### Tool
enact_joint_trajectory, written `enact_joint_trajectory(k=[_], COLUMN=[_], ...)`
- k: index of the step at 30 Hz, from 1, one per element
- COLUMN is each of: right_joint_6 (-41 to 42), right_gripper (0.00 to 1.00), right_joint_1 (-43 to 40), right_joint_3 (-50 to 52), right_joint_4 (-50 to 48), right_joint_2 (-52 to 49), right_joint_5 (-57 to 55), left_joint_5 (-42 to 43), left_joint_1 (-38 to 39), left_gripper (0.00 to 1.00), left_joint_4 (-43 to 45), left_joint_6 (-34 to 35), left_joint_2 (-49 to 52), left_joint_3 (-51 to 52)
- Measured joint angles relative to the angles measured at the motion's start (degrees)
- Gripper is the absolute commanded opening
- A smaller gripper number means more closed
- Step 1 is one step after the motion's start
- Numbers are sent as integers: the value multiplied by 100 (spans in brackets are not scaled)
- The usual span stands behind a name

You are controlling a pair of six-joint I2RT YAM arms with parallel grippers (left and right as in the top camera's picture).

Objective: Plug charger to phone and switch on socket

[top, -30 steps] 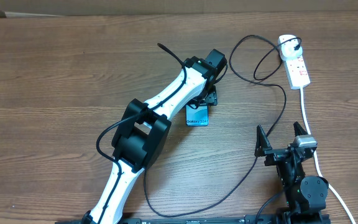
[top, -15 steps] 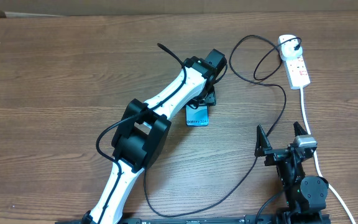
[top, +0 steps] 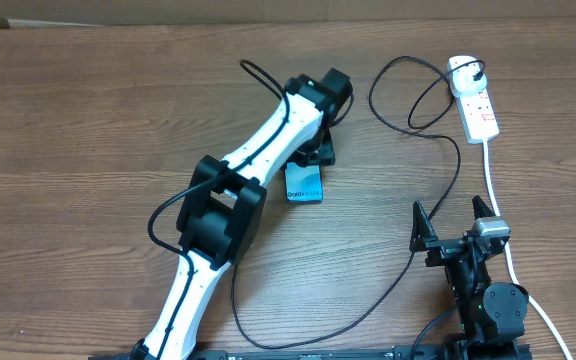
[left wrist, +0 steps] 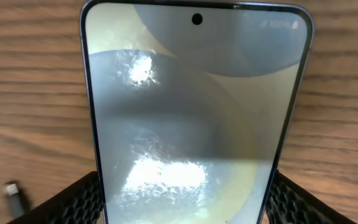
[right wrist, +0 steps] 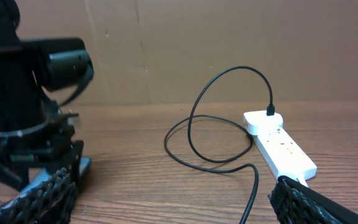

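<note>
— What is the left gripper (left wrist: 185,182) doing?
— It pinches the phone (top: 304,187) by its two long edges, screen up, just above the table (top: 88,120) near the middle of the frame.
— And the right gripper (top: 449,212)?
— It is at the lower right, spread wide, with nothing in it.
— The charger (left wrist: 14,194)?
— Its tip lies at the lower left of the wrist view, apart from the phone. The socket (top: 478,105) is at the upper right.

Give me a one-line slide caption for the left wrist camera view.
Left gripper clasps the phone by its side edges just above the wooden table; the charger tip lies loose nearby.
</note>
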State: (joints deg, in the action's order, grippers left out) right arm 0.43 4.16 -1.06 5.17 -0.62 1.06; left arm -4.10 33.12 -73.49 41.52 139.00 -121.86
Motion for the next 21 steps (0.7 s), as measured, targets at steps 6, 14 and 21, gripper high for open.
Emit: enact_joint_trajectory(k=[6,14,21], right_joint_6=[2,0,4], right_gripper=[100,100,100], right_joint_1=[0,0,0], right_joint_3=[0,0,0], right_joint_4=[0,2,-2], right_joint_2=[0,0,0], right_joint_5=[0,0,-2], left_joint_5=[125,1364,2201], left_joint_1=[-199,-732,-1346], left_gripper=[76,76,76], left_joint_4=[-758,-1379,-1670], left_joint_6=[13,-94,-481], left_joint_2=[0,0,0], left_joint_3=[-776,-977,-977])
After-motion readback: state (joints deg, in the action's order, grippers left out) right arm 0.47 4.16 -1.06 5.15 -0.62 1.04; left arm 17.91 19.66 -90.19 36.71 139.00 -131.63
